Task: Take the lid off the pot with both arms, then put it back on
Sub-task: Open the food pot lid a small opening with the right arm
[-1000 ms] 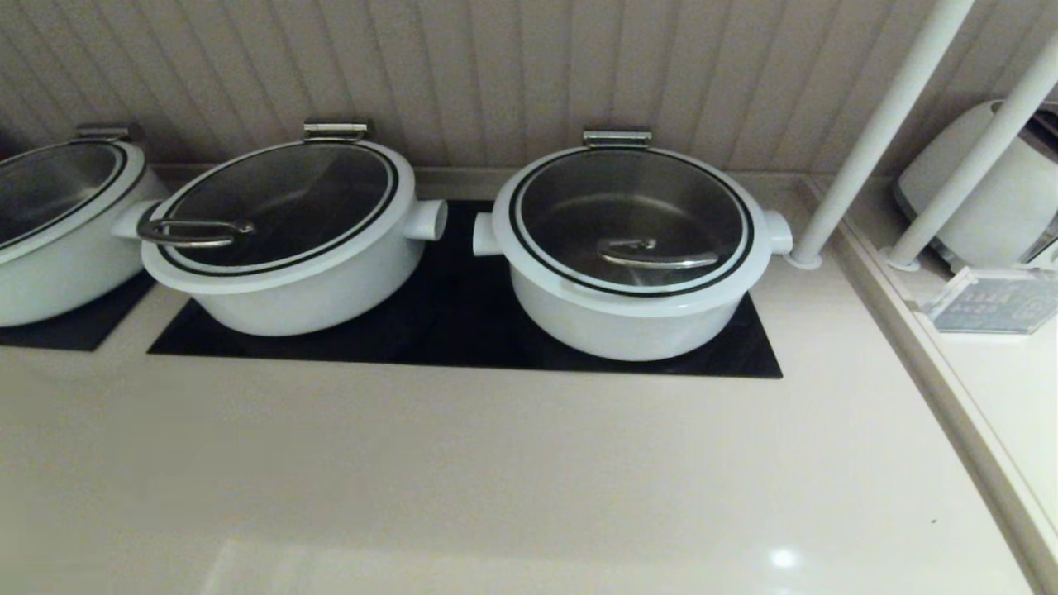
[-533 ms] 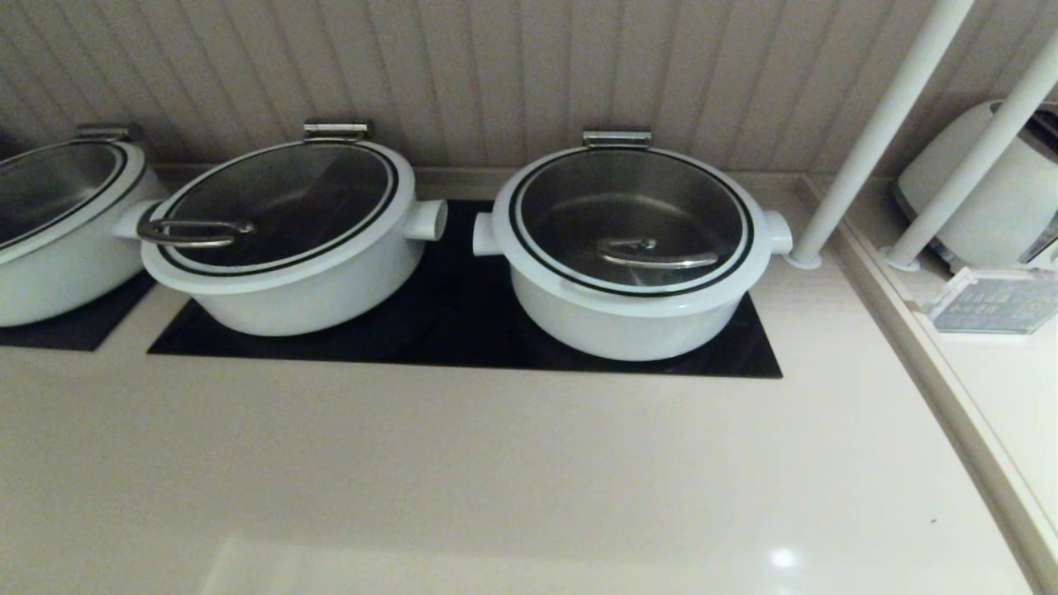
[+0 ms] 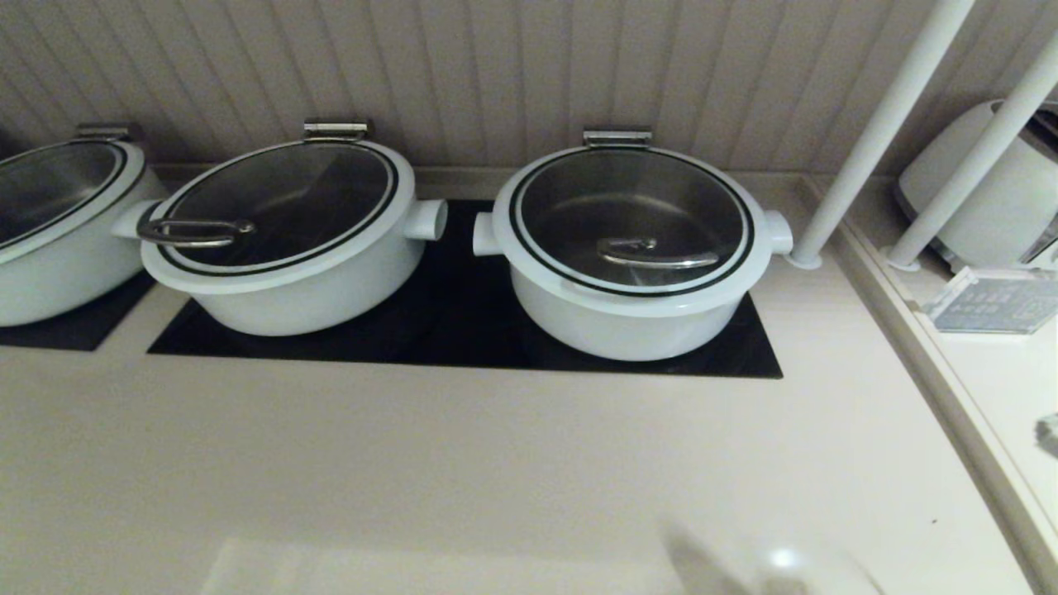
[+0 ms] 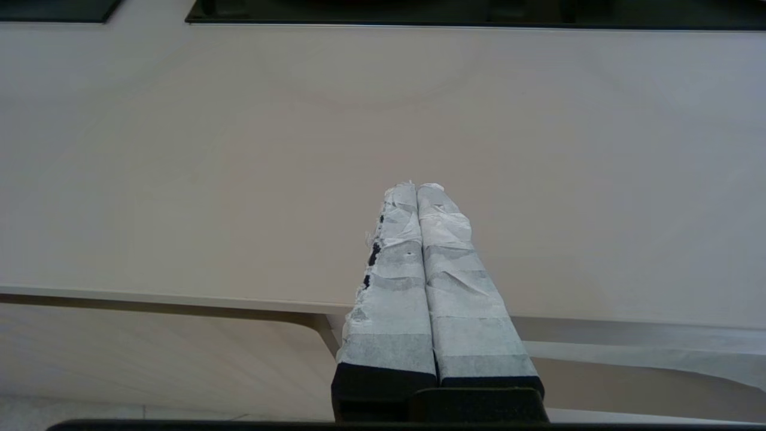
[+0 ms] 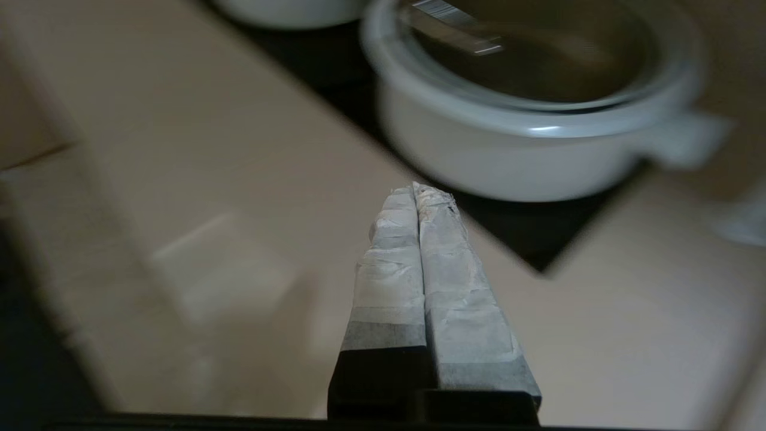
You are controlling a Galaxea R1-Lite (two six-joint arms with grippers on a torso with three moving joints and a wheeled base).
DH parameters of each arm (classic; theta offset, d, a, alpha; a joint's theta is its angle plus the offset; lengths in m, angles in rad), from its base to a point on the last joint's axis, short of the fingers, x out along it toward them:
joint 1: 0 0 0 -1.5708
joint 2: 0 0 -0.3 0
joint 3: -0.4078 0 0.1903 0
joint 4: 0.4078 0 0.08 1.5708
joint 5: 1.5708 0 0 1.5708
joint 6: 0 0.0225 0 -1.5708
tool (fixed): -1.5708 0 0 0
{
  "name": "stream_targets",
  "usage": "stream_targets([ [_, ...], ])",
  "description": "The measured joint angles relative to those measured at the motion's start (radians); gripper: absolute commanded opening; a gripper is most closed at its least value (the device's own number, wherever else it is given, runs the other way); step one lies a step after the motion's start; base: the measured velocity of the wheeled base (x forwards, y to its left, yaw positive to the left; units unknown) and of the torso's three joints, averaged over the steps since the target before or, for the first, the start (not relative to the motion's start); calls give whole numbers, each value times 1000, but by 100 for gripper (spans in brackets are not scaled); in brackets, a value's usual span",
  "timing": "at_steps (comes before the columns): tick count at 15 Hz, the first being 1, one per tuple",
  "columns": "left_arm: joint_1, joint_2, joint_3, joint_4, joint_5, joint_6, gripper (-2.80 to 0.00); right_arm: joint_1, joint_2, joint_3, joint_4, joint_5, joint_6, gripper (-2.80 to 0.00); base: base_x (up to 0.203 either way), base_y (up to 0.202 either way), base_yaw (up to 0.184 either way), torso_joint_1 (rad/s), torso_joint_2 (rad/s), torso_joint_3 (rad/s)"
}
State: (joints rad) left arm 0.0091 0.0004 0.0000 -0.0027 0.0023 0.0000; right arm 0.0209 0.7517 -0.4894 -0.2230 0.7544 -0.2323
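2 taped end effectors (image 4: pixel 417 187) (image 5: pixel 414 189) pressed closed, round glass lid (image 3: pixel 632 219) seated on white pot (image 3: pixel 620 318)

Probably a buffet kitchen, lidded white pots (image 3: pixel 289 240), black hob (image 3: pixel 463 330), counter (image 3: pixel 496 463)

No legible text, brand, number or sign found. A clear placard (image 3: pixel 988 301) on the side ledge carries printed lines, too small to read.

You see a white pot (image 3: pixel 628 318) whose lid (image 3: pixel 632 219) has a thin black ring and a shiny silver handle. It sits on a black panel (image 3: pixel 463 330) in a cream counter (image 3: pixel 413 463). Both grippers (image 4: pixel 417 187) (image 5: pixel 414 189) are wrapped in white-grey tape.
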Motion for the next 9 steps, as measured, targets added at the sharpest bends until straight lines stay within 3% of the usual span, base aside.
stream_targets([
  [2,0,0,0,0,0,0,-280,18,116,-1,-12,70,-2,-280,0,0,0,0,0,0],
  [4,0,0,0,0,-1,0,-280,46,235,-1,-70,83,1,-280,0,0,0,0,0,0],
  [7,-1,0,0,0,-1,0,-280,102,444,3,-292,87,39,-280,0,0,0,0,0,0],
  [9,0,0,0,0,0,0,-280,169,557,2,-499,75,129,-280,0,0,0,0,0,0],
])
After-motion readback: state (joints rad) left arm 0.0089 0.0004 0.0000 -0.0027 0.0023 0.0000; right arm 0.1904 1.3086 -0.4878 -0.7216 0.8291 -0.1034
